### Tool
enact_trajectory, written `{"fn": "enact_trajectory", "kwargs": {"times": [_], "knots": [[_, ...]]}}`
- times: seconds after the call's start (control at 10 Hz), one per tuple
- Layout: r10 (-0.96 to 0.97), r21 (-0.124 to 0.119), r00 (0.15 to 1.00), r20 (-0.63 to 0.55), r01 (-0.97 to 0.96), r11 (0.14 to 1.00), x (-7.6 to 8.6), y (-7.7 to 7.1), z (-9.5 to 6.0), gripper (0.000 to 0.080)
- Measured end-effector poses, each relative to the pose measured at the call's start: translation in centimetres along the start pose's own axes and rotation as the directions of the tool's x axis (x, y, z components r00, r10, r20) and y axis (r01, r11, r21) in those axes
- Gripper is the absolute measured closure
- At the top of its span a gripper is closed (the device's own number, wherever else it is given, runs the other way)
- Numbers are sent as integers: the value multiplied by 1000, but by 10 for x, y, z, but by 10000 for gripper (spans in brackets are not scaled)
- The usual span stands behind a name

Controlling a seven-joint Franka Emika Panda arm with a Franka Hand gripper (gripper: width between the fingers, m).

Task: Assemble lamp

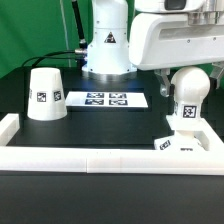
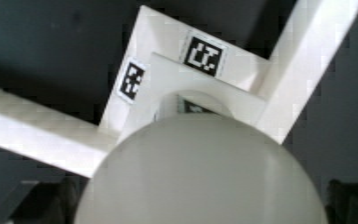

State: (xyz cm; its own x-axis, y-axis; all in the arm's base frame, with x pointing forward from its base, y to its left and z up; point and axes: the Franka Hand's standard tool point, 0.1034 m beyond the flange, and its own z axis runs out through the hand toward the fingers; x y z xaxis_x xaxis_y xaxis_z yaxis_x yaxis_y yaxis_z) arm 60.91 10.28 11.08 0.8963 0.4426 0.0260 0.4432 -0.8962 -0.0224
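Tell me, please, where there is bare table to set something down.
The widest bare patch is the dark table in front of the front rail. The exterior view's right is crowded: the bulb and base fill that corner.

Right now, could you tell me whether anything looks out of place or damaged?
Nothing stands out: the bulb stands upright on the base, and the shade sits upright, apart, toward the exterior view's left.
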Motion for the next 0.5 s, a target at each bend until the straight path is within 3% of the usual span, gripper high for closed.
{"fn": "enact_trajectory", "kwargs": {"times": [0.5], "knots": [[-338,-26,941,23,339,940,-2,4,1,100]]}}
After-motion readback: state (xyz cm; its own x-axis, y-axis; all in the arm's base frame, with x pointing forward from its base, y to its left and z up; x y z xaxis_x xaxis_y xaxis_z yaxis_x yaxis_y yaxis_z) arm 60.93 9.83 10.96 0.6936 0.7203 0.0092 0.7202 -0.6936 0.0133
